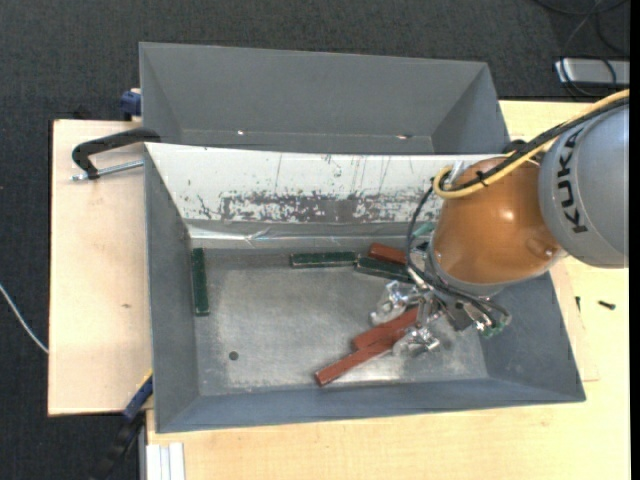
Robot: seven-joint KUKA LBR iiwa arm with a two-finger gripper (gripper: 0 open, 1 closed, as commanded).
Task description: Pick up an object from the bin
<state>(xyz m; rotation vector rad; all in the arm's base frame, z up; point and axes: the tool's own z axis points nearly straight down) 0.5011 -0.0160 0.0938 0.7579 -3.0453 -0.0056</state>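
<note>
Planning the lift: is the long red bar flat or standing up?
Flat: the red bar lies along the bin floor, one end under the pincer.

We see a dark, speckled carpet (300, 8) covering the floor along the top and down the left side. Black cables (575, 3) trail over it in the upper right corner. A thin white cable (22, 320) curves across it at the left, beside a pale wooden top (95, 268).
</note>
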